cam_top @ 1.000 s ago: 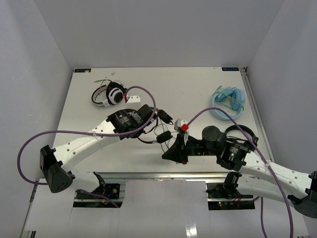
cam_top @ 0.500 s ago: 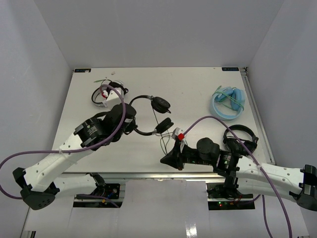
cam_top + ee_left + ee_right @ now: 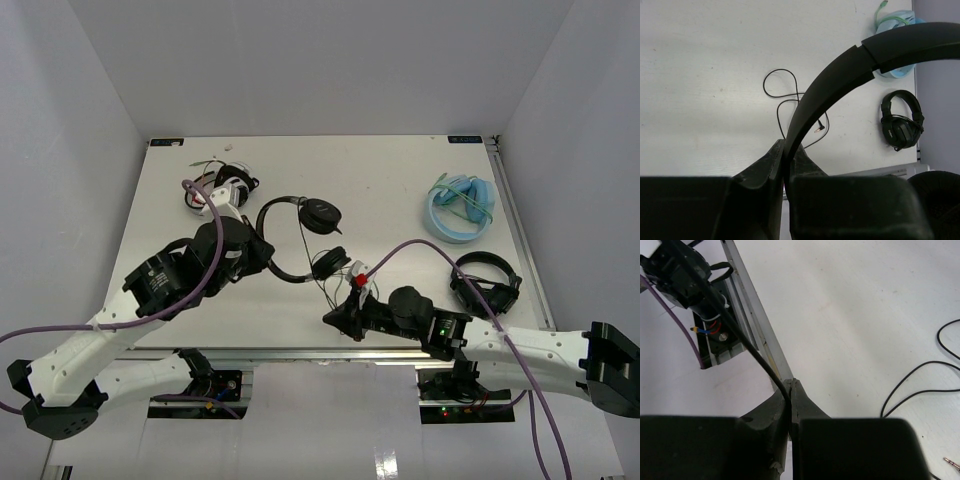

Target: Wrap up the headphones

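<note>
The black headphones (image 3: 322, 213) hang in the air over the middle of the table, one earcup far, the other (image 3: 328, 262) nearer. My left gripper (image 3: 266, 262) is shut on the thin headband (image 3: 840, 75), which arcs up and right out of the jaws in the left wrist view. My right gripper (image 3: 331, 318) sits near the table's front edge, shut on the thin black cable (image 3: 747, 342). The rest of the cable (image 3: 790, 95) loops loosely on the table, its jack plug (image 3: 819, 127) lying free.
A white-and-black pair with green cable (image 3: 222, 190) lies at the far left, behind my left arm. A pale blue pair (image 3: 460, 208) rests at the far right. Another black pair (image 3: 485, 283) sits at the near right. A metal rail (image 3: 757, 335) edges the table front.
My left gripper has risen with the headband, lifting the headphones higher. My right arm has swung lower toward the front edge, still pinching the cable.
</note>
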{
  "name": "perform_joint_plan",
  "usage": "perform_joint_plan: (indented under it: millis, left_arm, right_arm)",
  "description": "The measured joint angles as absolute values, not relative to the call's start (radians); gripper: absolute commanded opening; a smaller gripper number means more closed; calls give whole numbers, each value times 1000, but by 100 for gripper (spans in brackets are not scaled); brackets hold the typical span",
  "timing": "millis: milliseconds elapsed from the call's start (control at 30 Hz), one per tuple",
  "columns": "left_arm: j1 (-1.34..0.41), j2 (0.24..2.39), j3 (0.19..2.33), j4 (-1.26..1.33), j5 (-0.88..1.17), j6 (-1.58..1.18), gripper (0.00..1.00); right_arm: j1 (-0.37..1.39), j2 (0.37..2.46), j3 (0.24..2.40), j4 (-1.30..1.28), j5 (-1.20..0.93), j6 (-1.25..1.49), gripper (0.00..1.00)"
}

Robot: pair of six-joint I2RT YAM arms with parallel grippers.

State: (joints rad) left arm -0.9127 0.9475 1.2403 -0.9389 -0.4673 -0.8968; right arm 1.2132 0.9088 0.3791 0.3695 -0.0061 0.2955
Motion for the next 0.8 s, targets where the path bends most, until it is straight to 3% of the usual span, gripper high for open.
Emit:
perform_joint_plan:
  millis: [533,800]
  left_arm:
    - [-912,921,1231,-969,-328,-796,0]
    - [-908,926,1176,-960,-106,-632,0]
  right_arm:
    - [1213,987,350,503,307,213,8]
    - [1186,915,382,453,445,134,8]
